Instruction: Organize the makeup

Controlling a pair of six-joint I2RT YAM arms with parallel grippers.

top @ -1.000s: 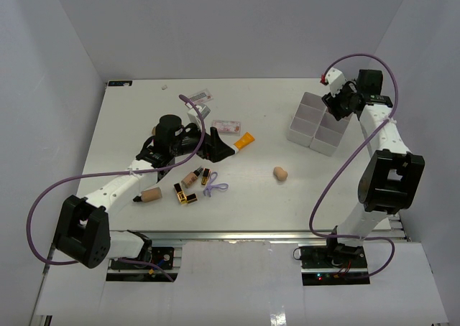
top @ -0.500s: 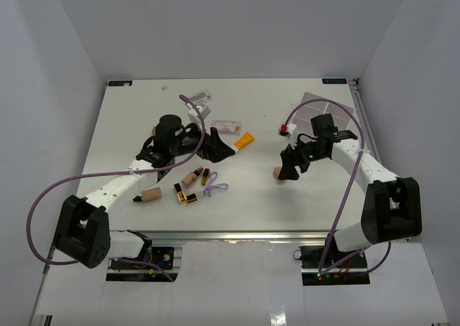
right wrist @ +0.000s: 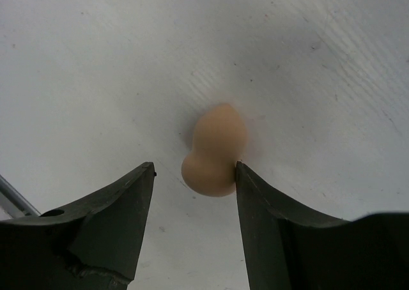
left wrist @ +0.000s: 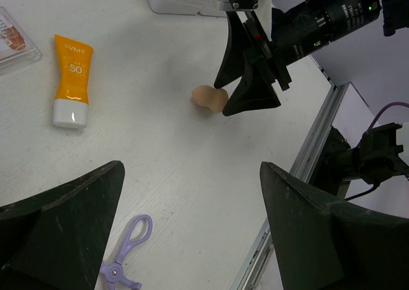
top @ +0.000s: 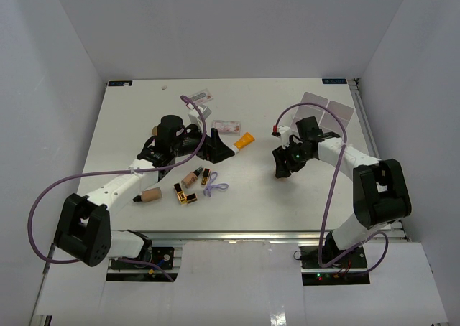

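Straddling the beige teardrop sponge point(right wrist: 214, 151), the right gripper point(right wrist: 193, 167) stands part open and holds nothing. One finger touches the sponge's nearer lobe and the other is just apart. The sponge lies on the table point(right wrist: 89, 53) between the fingertips. It looks light, soft and compressible, so close gently across that lobe. The left gripper point(left wrist: 192, 168) hangs wide open, empty.

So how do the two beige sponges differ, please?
The right sponge lies between the open fingers of the right gripper, one touching it; the left sponge has no gripper around it. The right sponge is on the right half of the table, the left sponge on the left. Both are beige, lying sideways.
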